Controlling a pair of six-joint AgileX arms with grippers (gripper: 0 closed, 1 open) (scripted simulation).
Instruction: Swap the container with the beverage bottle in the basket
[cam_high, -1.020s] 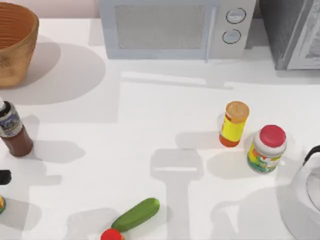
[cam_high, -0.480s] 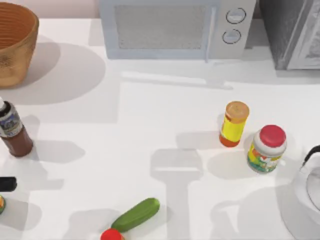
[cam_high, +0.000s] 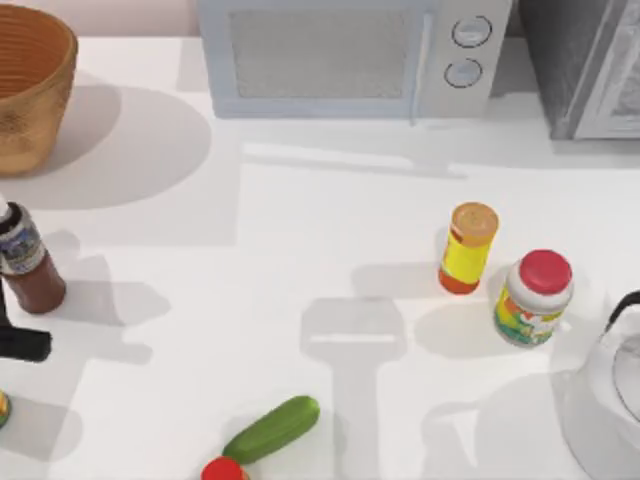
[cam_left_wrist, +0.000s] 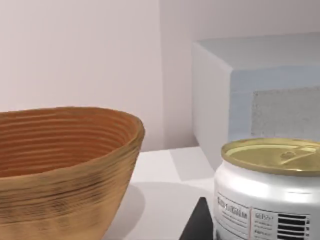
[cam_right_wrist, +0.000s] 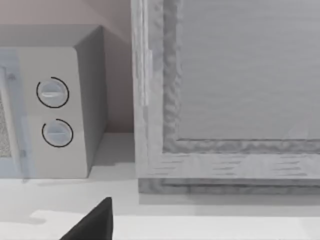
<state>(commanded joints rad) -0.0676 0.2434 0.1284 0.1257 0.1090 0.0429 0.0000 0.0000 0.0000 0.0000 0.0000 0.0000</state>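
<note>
The left end effector (cam_high: 25, 345) sits at the table's (cam_high: 300, 230) left edge, just near of the beverage bottle (cam_high: 25, 262); its grip cannot be told. The container (cam_left_wrist: 267, 192) looms before its wrist, basket (cam_high: 30, 85) far-left. Best carry the container to the basket.

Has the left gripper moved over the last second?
Yes. In the top view the left gripper has pushed further in from the table's left edge, below the beverage bottle, which stands unmoved.

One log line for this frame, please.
left gripper: grip cannot be told, container before wrist | beverage bottle: upright on table, outside basket | right gripper: idle, facing grey cabinet
</note>
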